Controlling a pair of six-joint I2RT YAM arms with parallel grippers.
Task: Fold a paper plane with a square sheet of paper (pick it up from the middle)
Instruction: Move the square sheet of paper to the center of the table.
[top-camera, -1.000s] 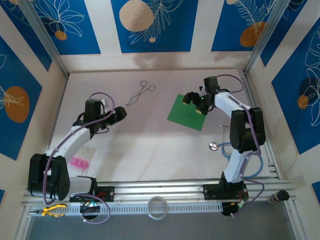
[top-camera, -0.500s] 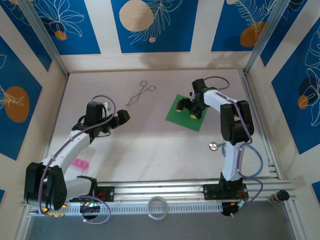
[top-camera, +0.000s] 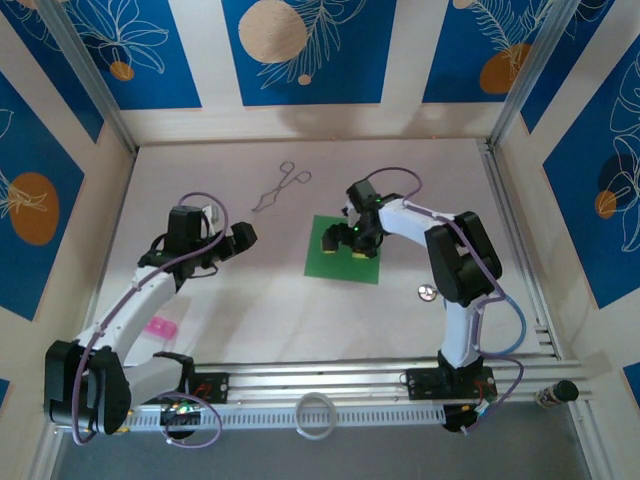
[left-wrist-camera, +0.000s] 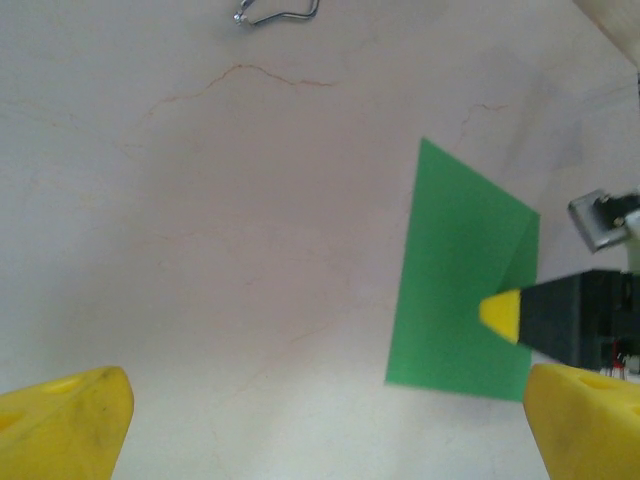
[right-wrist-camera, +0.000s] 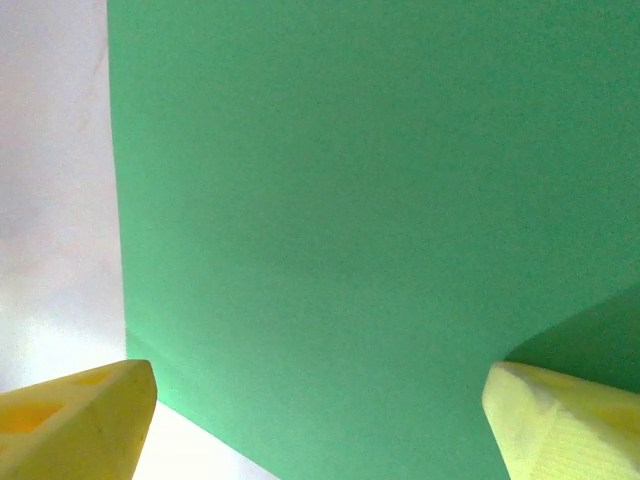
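The flat, bright green square sheet of paper (top-camera: 335, 268) is seen lying on the pale bench (top-camera: 250, 300), just right of the frame's centre. The right hand (top-camera: 346, 243) is spread wide directly over it, with nothing gripped. The left hand (top-camera: 240, 238), left of centre, is likewise opened wide and empty.

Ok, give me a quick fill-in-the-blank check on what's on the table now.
1. The right gripper sits directly above the ___ square sheet of paper.
2. The left gripper, jaws ___, holds nothing.
3. The pink item lies nearest the ___ arm's base.
Missing: green; open; left.
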